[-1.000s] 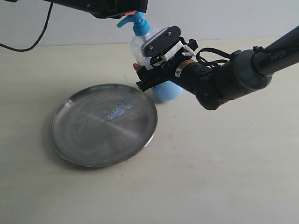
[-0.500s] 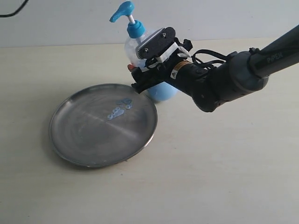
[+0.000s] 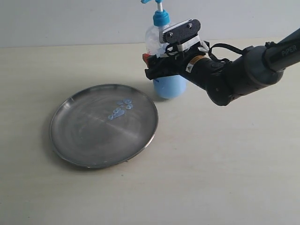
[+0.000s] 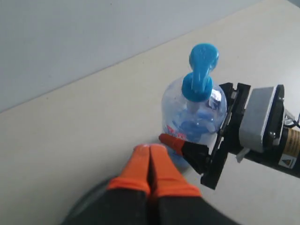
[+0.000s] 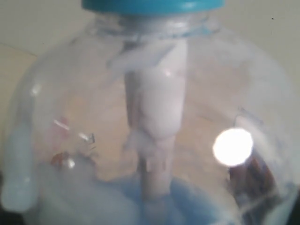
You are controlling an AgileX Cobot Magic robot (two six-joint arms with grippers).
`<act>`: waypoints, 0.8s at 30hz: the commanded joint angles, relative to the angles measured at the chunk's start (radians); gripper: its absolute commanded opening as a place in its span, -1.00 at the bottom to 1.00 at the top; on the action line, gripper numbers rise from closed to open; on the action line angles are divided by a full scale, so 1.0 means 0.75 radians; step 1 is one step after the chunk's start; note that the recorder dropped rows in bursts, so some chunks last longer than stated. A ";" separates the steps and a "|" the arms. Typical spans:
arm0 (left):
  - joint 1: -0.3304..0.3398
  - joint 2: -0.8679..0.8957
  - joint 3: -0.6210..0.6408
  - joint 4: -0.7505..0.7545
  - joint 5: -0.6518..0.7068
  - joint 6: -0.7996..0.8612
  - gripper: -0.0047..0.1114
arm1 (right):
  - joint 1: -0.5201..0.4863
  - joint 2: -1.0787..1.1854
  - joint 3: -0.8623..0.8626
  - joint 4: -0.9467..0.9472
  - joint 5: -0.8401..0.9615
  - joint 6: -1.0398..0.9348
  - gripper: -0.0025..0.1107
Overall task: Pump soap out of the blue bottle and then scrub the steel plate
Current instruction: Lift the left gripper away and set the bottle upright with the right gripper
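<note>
The steel plate (image 3: 89,140) lies on the table at the left, with soap (image 3: 119,110) as small pale-blue droplets on its far right part. The blue bottle (image 3: 169,86) stands upright just right of the plate's far rim, its pump head cut off by the frame's top. My right gripper (image 3: 161,66) is shut on the bottle's clear body from the right. In the right wrist view the bottle (image 5: 154,117) fills the frame. My left gripper (image 4: 150,153) is shut and empty, hovering near the bottle (image 4: 194,110), apart from the pump head (image 4: 203,58). It is out of the exterior view.
The pale table (image 3: 220,178) stretches bare to the right and front of the plate. A grey wall (image 3: 70,21) backs the table. My right arm (image 3: 243,75) reaches in from the right at bottle height.
My left arm has pulled up off the pump and left the exterior view. My right gripper has carried the bottle right and back from the plate's rim, straightening it upright.
</note>
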State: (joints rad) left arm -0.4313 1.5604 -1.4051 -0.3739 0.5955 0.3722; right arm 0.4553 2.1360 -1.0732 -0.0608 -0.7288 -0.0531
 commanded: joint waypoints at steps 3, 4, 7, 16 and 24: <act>0.005 -0.092 0.190 -0.020 -0.098 -0.024 -0.92 | -0.005 -0.036 -0.015 -0.012 -0.176 0.026 -0.96; 0.005 -0.110 0.224 -0.020 -0.112 -0.024 -0.92 | -0.005 -0.033 -0.015 -0.012 -0.179 0.029 -0.96; 0.005 -0.161 0.319 -0.018 -0.152 -0.024 -0.92 | -0.005 -0.005 0.010 -0.009 -0.284 0.051 -0.96; 0.005 -0.251 0.561 -0.018 -0.273 -0.019 -0.92 | -0.005 0.064 0.013 -0.006 -0.362 0.046 -0.96; 0.005 -0.251 0.618 -0.060 -0.364 -0.017 -0.92 | -0.005 0.064 0.013 0.002 -0.362 0.042 -0.96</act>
State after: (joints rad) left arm -0.4313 1.3818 -0.9457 -0.3991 0.3507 0.3614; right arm 0.4553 2.1990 -1.0557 -0.0625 -0.8866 -0.0140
